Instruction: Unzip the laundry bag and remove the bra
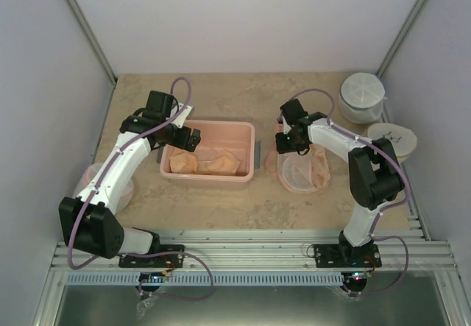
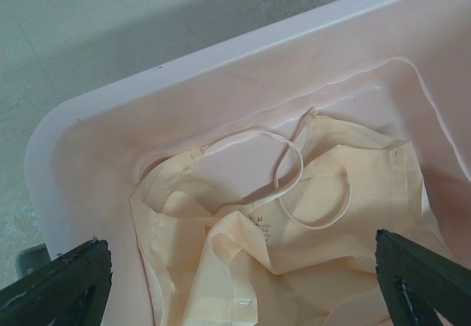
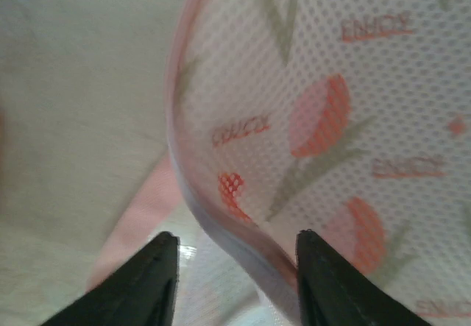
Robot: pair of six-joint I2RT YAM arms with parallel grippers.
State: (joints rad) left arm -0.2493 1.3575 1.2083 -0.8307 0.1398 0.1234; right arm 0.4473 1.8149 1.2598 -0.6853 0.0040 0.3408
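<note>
1. Found the left gripper (image 2: 241, 285) released, black fingers (image 2: 59, 285) spread wide, grasping nothing.
2. Saw the soft peach-orange bra (image 2: 309, 223) straight below that gripper, crumpled, with thin straps looped on top and a small printed label showing near the middle.
3. Noted the pink rectangular plastic tub (image 2: 184, 65) holding the bra, its rounded corner just beyond one fingertip, its rim running on ahead of the gripper.
4. Found the right gripper (image 3: 237, 282) likewise unclenched, fingertips (image 3: 140, 289) parted.
5. Saw the pink edging of the flat pale mesh laundry bag (image 3: 331, 120) passing between those fingertips, close against one of them, not pinched.
6. Noted the bag's mesh, printed with orange-red flowers, grey-green stems and small lettering, filling the space ahead of the right gripper.
7. From overhead, placed the bag under the right gripper and reaching towards that arm's base, on the beige stone-patterned table (image 1: 221, 208), just beside the tub's end and apart from the bra.
8. Saw a round white lidded container (image 1: 363, 96) and a flatter round white container (image 1: 394, 140) out to the right of the right gripper, by the wall.
</note>
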